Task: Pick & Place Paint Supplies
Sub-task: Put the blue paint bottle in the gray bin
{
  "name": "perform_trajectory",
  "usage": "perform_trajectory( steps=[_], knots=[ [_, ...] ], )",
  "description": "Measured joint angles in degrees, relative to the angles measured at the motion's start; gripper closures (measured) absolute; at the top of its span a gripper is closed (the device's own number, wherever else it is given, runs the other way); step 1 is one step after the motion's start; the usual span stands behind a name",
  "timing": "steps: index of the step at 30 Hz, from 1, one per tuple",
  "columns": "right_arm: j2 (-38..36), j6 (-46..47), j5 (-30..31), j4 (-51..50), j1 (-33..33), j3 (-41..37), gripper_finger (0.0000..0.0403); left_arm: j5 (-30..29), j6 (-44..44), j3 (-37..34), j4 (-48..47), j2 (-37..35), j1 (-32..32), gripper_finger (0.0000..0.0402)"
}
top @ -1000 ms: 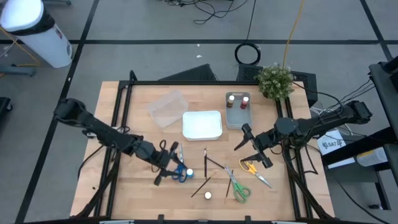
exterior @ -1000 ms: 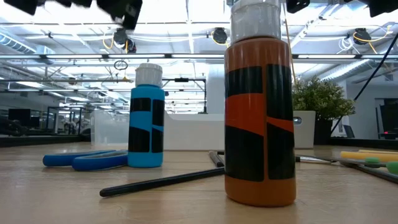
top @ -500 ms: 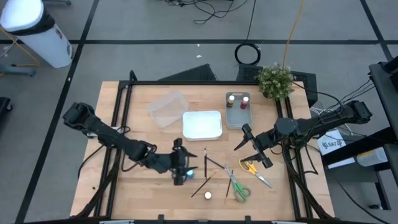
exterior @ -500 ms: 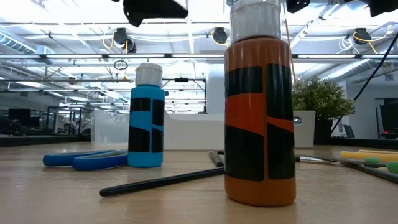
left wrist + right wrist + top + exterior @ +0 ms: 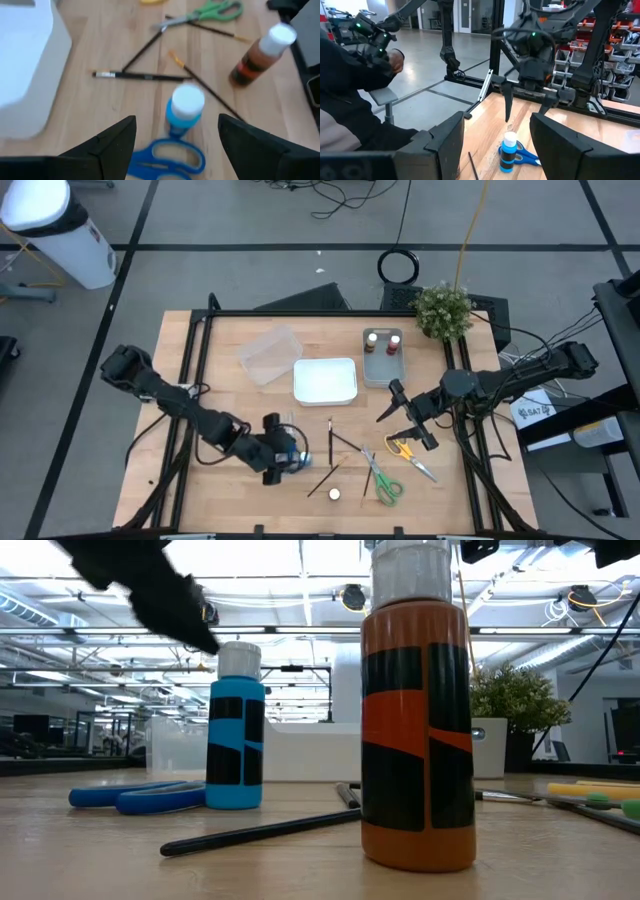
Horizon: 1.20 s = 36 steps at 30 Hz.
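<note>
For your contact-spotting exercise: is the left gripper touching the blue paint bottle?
Apart. The left wrist view shows the blue paint bottle standing free ahead of the open left gripper, with bare table between it and either finger.

Blue paint bottle (image 5: 184, 111) upright by blue scissors (image 5: 167, 159), orange bottle (image 5: 259, 54), brushes (image 5: 142, 76), green scissors (image 5: 205, 12) flat

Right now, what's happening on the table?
The left gripper hangs open just above the small blue paint bottle with a white cap, which stands beside the blue-handled scissors; nothing is held. The right gripper waits open above the table's right side, near the orange-yellow scissors. Thin dark brushes, green scissors and an orange paint bottle lie unsorted.
</note>
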Motion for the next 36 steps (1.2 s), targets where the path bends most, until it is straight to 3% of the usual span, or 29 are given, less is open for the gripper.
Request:
perform_trajectory(
  steps=[3, 7, 15, 22, 28, 36],
  knots=[
    [0.0, 1.1, 0.0, 0.0, 0.0, 0.0, 0.0190, -3.3, -4.0, -3.5, 1.2, 0.0, -2.6, 0.0107],
    [0.0, 1.2, 0.0, 0.0, 0.0, 0.0, 0.0190, -8.1, -8.2, -10.3, 9.9, 0.0, -4.4, 0.0107],
    [0.0, 0.9, 0.0, 0.4, 0.0, 0.0, 0.0190, -9.4, 0.7, -20.1, 31.8, 2.6, -2.7, 0.0107],
    [0.0, 0.9, 0.0, 0.4, 0.0, 0.0, 0.0190, -7.9, 6.3, -18.4, 37.7, 10.6, -1.7, 0.0107],
    [0.0, 0.9, 0.0, 0.2, 0.0, 0.0, 0.0190, -7.7, 6.1, -16.6, 42.3, 14.5, 0.1, 0.0107],
    [0.0, 0.8, 0.0, 0.4, 0.0, 0.0, 0.0190, 0.1, 5.2, -16.4, 44.9, 15.0, 2.1, 0.0107]
  ],
)
